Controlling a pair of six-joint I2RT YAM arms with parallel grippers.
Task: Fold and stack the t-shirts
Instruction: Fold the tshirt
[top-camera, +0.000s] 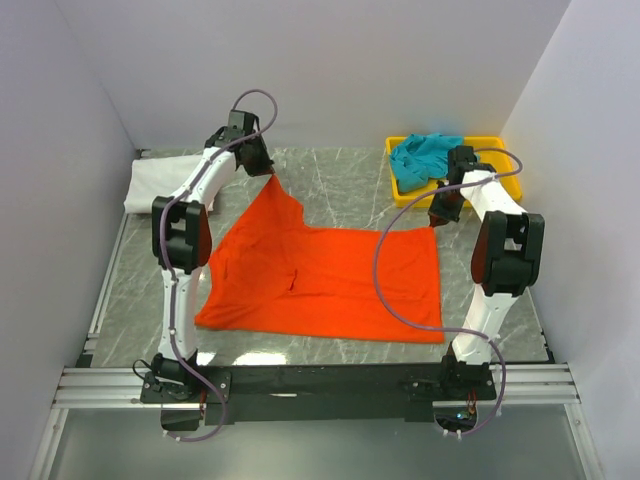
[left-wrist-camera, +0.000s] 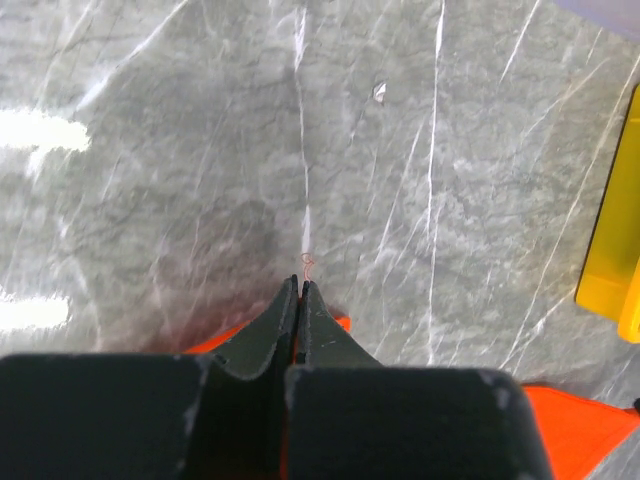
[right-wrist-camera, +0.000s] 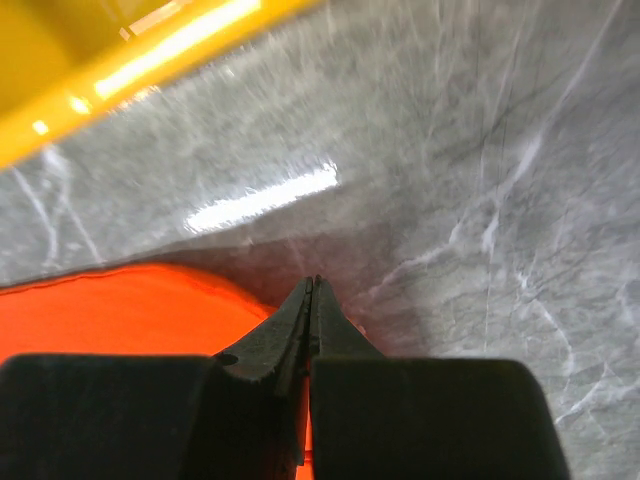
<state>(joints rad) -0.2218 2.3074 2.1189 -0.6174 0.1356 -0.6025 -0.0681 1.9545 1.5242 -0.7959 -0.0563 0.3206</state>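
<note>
The orange-red t-shirt (top-camera: 330, 280) lies spread over the middle of the marble table. Its far-left corner is pulled up into a peak where my left gripper (top-camera: 268, 172) is shut on it. In the left wrist view the jaws (left-wrist-camera: 302, 285) are pressed together with orange cloth (left-wrist-camera: 341, 323) showing between and beside them. My right gripper (top-camera: 440, 218) is shut on the shirt's far-right corner, and in its wrist view the orange cloth (right-wrist-camera: 130, 310) runs into the closed tips (right-wrist-camera: 312, 283). A teal t-shirt (top-camera: 422, 157) is bunched in the tray. A white t-shirt (top-camera: 160, 185) lies folded at the far left.
The yellow plastic tray (top-camera: 505, 185) stands at the far right just behind the right gripper; its edge shows in both wrist views (left-wrist-camera: 612, 250) (right-wrist-camera: 100, 70). White walls close in the table on three sides. A metal rail (top-camera: 320, 385) runs along the near edge.
</note>
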